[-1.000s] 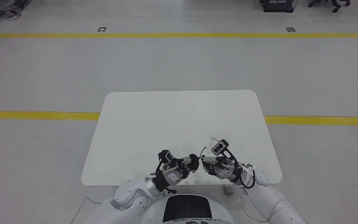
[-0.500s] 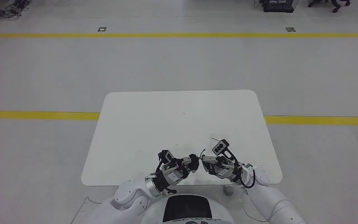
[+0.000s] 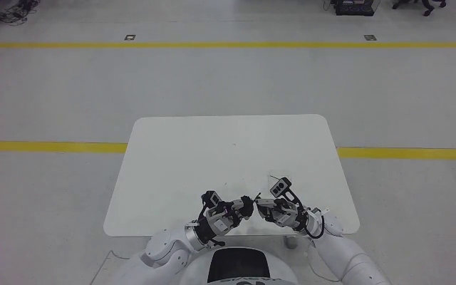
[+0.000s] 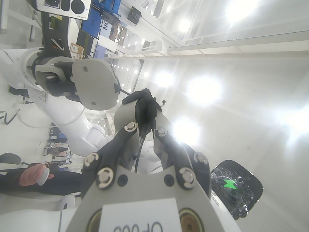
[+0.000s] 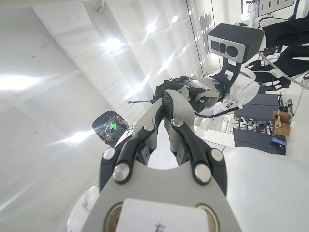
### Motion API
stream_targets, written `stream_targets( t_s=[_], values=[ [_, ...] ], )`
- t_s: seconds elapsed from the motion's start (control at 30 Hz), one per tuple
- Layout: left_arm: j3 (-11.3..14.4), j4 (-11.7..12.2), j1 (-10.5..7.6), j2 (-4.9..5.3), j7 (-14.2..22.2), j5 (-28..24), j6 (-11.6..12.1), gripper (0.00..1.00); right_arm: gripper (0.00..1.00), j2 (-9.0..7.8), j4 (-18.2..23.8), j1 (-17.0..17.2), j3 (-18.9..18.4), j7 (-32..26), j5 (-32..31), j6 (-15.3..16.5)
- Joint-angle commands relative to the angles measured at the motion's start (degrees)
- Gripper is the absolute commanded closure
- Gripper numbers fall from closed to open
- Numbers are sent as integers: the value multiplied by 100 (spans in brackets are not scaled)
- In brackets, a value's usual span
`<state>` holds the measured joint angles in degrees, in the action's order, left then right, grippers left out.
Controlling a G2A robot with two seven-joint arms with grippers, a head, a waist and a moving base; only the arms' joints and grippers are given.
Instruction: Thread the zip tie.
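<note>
Slippage is the main worry here. The zip tie (image 5: pixel 141 101) hangs in the air between the two arms, above the near edge of the counter (image 3: pixel 228 157), a little right of its middle. The left jaws are pinched narrow on it, with a strand running back between them. The right jaws are pressed together on it, and a thin end pokes out past their tips. I cannot tell whether that end has entered the head. The strap looks limp, so a slight misalignment could bend it aside rather than feed it through. The two sets of jaws are nearly touching, so any push risks a knock. Loosening either grip to regrasp could drop the tie off the near edge.
</note>
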<state>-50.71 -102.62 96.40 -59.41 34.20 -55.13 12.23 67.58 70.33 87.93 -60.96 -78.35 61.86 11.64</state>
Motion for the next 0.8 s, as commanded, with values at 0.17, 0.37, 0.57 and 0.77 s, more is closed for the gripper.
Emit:
stream_targets(
  t_s=[0.17, 0.37, 0.57, 0.77],
  values=[
    [0, 0, 0, 0, 0, 0, 0, 100, 100, 14, -52, -9, -6, 8, -46, 14],
    [0, 0, 0, 0, 0, 0, 0, 100, 100, 23, -76, -6, -17, 22, -90, 22],
    [0, 0, 0, 0, 0, 0, 0, 100, 100, 30, -86, 5, -32, 34, -128, 21],
    [0, 0, 0, 0, 0, 0, 0, 100, 100, 37, -94, 13, -39, 41, -161, 15]
  ],
)
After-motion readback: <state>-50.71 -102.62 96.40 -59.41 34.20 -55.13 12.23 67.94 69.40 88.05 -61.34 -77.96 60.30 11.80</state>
